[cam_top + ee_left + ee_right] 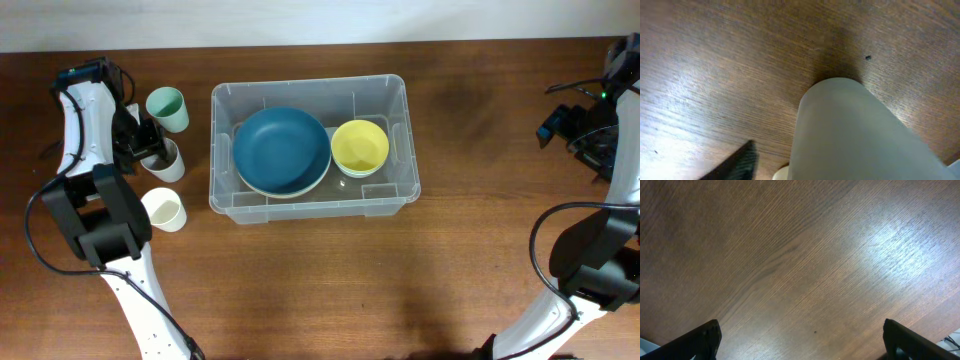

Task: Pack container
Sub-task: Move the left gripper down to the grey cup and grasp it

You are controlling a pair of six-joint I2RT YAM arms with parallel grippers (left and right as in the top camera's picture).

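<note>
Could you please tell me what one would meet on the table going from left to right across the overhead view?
Three cups in one column, with no clear order among them → the container, left wall first → blue bowl → yellow bowl → the container's right wall.

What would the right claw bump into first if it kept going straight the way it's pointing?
The wooden table. The right claw is open with nothing in it, and it points down at bare wood. I can't tell how far away the wood is.
</note>
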